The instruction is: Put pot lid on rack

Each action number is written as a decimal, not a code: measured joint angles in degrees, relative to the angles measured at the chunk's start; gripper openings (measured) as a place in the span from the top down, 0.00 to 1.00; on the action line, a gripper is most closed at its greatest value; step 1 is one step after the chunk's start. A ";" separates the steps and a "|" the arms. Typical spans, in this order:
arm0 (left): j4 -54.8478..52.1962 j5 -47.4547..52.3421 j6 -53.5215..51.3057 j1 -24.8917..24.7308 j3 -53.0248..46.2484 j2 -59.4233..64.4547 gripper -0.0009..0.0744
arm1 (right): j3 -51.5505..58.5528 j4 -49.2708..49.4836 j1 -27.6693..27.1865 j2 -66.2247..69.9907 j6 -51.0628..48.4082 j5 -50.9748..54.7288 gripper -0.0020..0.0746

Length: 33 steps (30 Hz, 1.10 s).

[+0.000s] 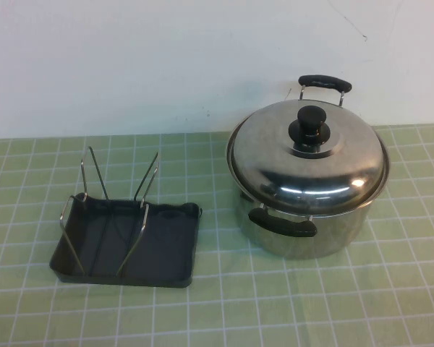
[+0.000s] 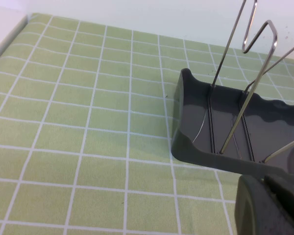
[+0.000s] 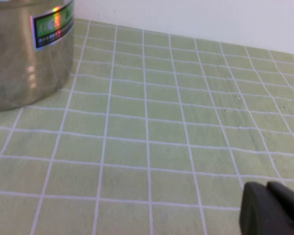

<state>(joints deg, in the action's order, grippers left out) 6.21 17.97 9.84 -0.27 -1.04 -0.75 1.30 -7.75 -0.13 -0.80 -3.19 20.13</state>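
High view: pot lid (image 1: 309,155) at my 2 o'clock, rack (image 1: 126,242) at 10; neither gripper in view; finger state unclear.

Even bright light, glare on pot lid (image 1: 311,163).

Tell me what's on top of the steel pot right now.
The pot lid sits on the pot, black knob up. It hides the pot's inside. The rack is bare. Neither gripper shows in the high view.

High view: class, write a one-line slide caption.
Pot lid sits on the steel pot; the empty rack stands left; no pincers visible.
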 joint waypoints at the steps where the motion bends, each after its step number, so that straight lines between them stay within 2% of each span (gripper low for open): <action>1: 0.00 0.00 0.00 0.00 0.00 0.00 0.99 | 0.00 0.00 0.00 0.00 0.00 0.00 0.98; 23: 0.00 0.00 0.00 0.00 0.00 0.00 0.99 | 0.00 -0.55 0.00 0.00 -0.85 0.00 0.98; 33: -0.34 0.00 -3.39 0.00 0.00 0.00 0.99 | 0.00 -11.30 0.00 0.00 -1.10 0.11 0.98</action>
<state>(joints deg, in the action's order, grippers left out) 5.87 17.97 6.46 -0.27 -1.04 -0.75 1.30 -19.05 -0.13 -0.80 -4.29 20.24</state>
